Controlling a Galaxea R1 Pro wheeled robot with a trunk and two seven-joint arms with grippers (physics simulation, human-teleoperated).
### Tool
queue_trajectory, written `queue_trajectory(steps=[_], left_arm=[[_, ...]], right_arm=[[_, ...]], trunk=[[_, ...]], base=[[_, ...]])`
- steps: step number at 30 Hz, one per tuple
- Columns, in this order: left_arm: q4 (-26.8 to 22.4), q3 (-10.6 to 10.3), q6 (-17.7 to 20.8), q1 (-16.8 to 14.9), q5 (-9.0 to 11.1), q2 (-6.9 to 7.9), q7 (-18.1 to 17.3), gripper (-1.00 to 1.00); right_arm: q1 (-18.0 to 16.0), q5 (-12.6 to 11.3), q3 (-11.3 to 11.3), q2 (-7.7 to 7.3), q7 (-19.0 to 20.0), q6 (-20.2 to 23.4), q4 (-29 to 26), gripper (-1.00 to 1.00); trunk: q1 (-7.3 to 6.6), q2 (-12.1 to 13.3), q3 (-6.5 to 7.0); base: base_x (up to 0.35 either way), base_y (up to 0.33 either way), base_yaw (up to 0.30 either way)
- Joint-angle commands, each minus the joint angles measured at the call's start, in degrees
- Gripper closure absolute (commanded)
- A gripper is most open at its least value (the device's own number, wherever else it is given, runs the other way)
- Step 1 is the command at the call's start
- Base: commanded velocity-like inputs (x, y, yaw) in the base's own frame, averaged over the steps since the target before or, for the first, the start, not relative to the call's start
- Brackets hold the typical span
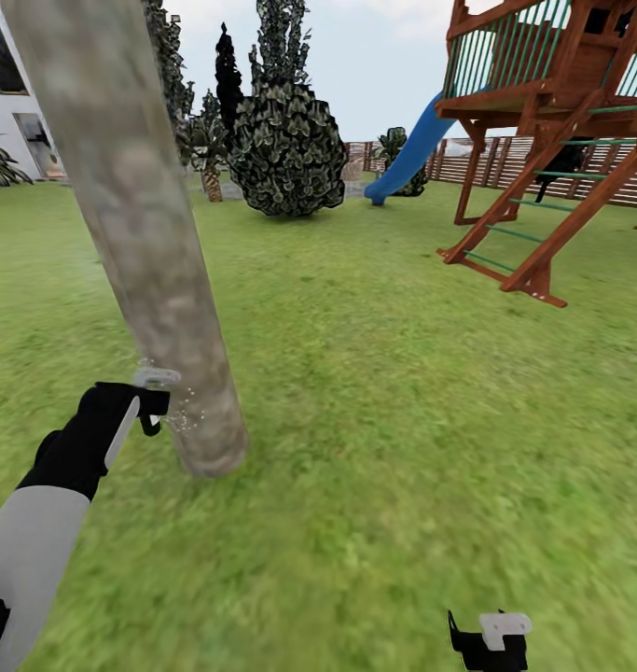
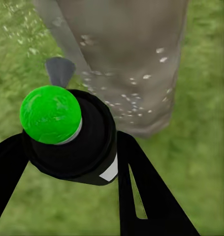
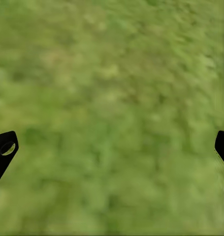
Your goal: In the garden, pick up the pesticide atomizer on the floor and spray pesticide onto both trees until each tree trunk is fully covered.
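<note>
My left jaws clench the atomizer [image 2: 67,132], droplets speckling the trunk [image 1: 141,233]; my right jaws hang released over grass [image 3: 112,98].

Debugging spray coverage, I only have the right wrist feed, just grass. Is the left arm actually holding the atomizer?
Observer: Yes. In the left wrist view the left gripper is shut on the atomizer, black body with a green ball on top.
Operator: Pointed at a tree?
Observer: At the pale tree trunk, low down near its base; the head view shows the left gripper right beside it.
Operator: Any spray visible?
Observer: White droplets speckle the trunk in front of the nozzle.
Operator: Right arm?
Observer: The right gripper sits low over the grass, jaws open and empty.
</note>
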Motion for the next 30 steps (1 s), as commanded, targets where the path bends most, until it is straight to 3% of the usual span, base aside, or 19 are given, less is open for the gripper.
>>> queue_trajectory(steps=[1,12,24,28,30], left_arm=[[0.0,0.1,0.0,0.0,0.0,0.0,0.0,1.0],[-0.3,0.4,0.2,-0.1,-0.1,0.17,0.1,1.0],[-0.3,0.5,1.4,0.1,-0.8,0.2,0.4,1.0],[0.7,0.8,1.4,0.5,-0.9,2.4,0.7,1.0],[1.0,0.7,1.3,0.5,-0.9,2.68,0.7,1.0]], right_arm=[[0.0,0.0,0.0,0.02,0.0,0.0,0.0,-1.0],[0.0,-0.1,-0.1,0.05,0.0,0.0,-0.1,-1.0],[0.0,0.0,-0.1,0.1,0.0,0.0,-0.1,-1.0],[0.0,0.0,0.0,0.01,0.0,0.0,-0.1,-1.0],[0.0,0.0,-0.1,0.0,0.0,0.0,-0.1,-1.0]], trunk=[[0.0,0.0,0.0],[0.0,0.0,0.0],[0.0,0.0,0.0],[0.0,0.0,0.0],[0.0,0.0,0.0]], base=[[0.0,-0.27,0.0],[0.0,-0.27,0.008],[0.055,-0.263,0.198],[0.194,-0.229,0.004],[0.224,-0.201,0.0]])
